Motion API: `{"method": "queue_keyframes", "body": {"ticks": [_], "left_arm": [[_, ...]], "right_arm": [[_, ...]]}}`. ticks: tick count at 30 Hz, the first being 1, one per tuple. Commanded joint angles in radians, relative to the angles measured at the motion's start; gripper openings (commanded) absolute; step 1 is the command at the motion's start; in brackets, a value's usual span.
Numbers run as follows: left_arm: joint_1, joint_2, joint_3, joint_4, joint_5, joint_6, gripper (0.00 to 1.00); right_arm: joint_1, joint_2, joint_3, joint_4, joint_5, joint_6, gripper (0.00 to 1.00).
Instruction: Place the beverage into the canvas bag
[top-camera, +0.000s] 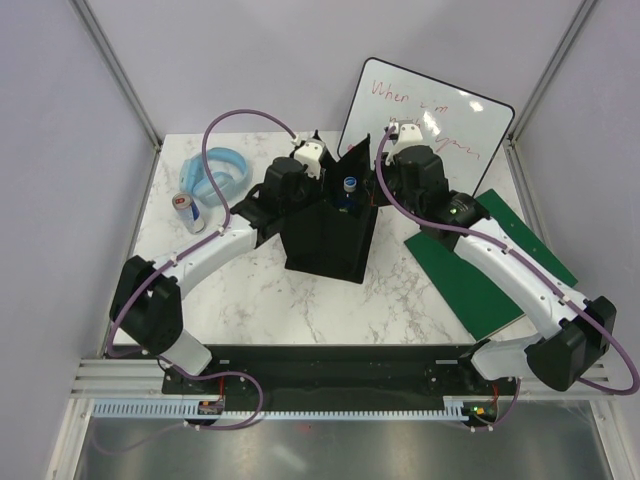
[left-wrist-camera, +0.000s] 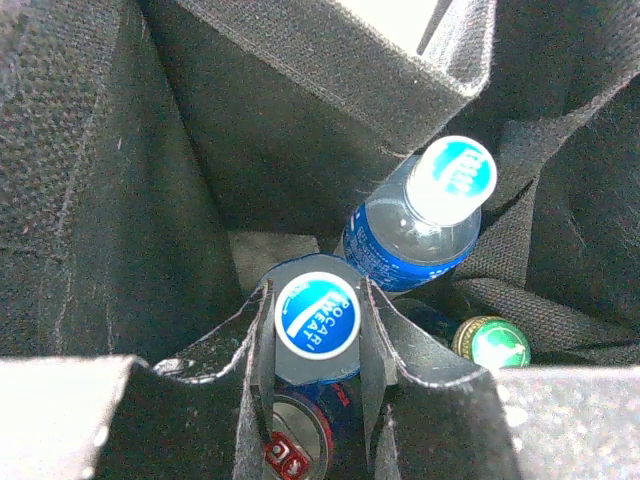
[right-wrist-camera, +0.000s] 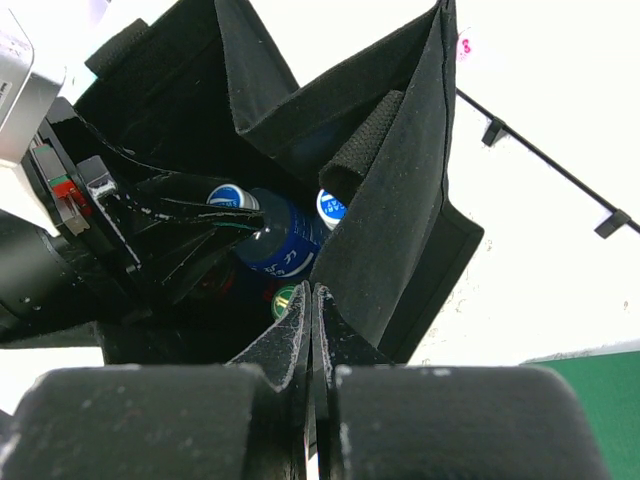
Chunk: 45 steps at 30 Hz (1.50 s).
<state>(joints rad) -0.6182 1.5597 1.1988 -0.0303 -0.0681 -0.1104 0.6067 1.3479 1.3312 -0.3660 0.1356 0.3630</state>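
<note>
- A white marble-patterned table (top-camera: 260, 290) carries everything, with the two arms bolted at its near edge.
- A white dry-erase board with a black rim and red handwriting (top-camera: 450, 110) stands tilted at the far right corner.
- A tall black canvas tote bag (top-camera: 325, 240) stands upright in the middle of the table, closer to the far edge, with its mouth open upward.
- A flat green board (top-camera: 470, 280) lies along the right edge, just beside the bag.
- The left gripper (left-wrist-camera: 314, 300) reaches down into the bag's mouth. Its fingers are clamped on either side of a clear plastic bottle with a blue label and a round blue-and-white cap (left-wrist-camera: 316, 316), which stands upright inside the bag.
- The right gripper (right-wrist-camera: 312, 295) has its fingers pressed together on the rim of the bag's right wall, pinching the fabric.
- A light blue plastic ring (top-camera: 235, 157) lies near the far left corner.
- A second blue-labelled bottle with a white-and-blue cap (left-wrist-camera: 415, 235) leans tilted inside the bag, just beyond the held one.
- A silver, blue and red drink can (top-camera: 184, 204) stands near the left edge, just beside the ring.
- Another red-and-blue can (left-wrist-camera: 295, 440) sits in the bag, right beside the held bottle.
- A green round bottle cap (left-wrist-camera: 492, 343) shows deep in the bag.
</note>
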Motion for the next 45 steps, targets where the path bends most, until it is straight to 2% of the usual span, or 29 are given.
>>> {"method": "queue_keyframes", "body": {"ticks": [1,3,5,8,20,26,33,36,39,43,45], "left_arm": [[-0.005,-0.065,0.019,0.099,0.024,-0.060,0.33],[-0.003,-0.075,0.025,0.086,0.021,-0.060,0.43],[-0.005,-0.082,0.033,0.073,0.017,-0.055,0.47],[-0.005,-0.089,0.062,0.037,0.016,-0.051,0.58],[-0.005,-0.193,0.205,-0.158,-0.013,-0.069,0.81],[-0.003,-0.266,0.278,-0.287,-0.099,-0.071,0.89],[0.012,-0.337,0.309,-0.468,-0.275,-0.095,0.91],[0.081,-0.340,0.320,-0.563,-0.233,-0.176,0.91],[0.211,-0.326,0.309,-0.626,-0.205,-0.257,0.89],[0.421,-0.351,0.234,-0.651,-0.275,-0.287,0.89],[0.481,-0.349,0.214,-0.649,-0.295,-0.304,0.90]], "right_arm": [[0.005,-0.035,-0.007,0.035,-0.004,0.001,0.00],[0.005,-0.035,-0.009,0.036,-0.007,0.005,0.00],[0.007,-0.035,-0.009,0.039,-0.011,0.005,0.00],[0.005,-0.035,-0.007,0.044,-0.016,0.010,0.00],[0.005,-0.030,-0.006,0.044,-0.017,0.014,0.00],[0.005,-0.033,-0.010,0.044,-0.013,0.014,0.00],[0.005,-0.036,-0.020,0.044,-0.017,0.014,0.00],[0.005,-0.043,-0.021,0.044,-0.017,0.013,0.00],[0.005,-0.053,-0.026,0.044,-0.021,0.007,0.00],[0.005,-0.064,-0.043,0.047,-0.039,-0.002,0.00],[0.005,-0.072,-0.050,0.048,-0.041,-0.009,0.00]]}}
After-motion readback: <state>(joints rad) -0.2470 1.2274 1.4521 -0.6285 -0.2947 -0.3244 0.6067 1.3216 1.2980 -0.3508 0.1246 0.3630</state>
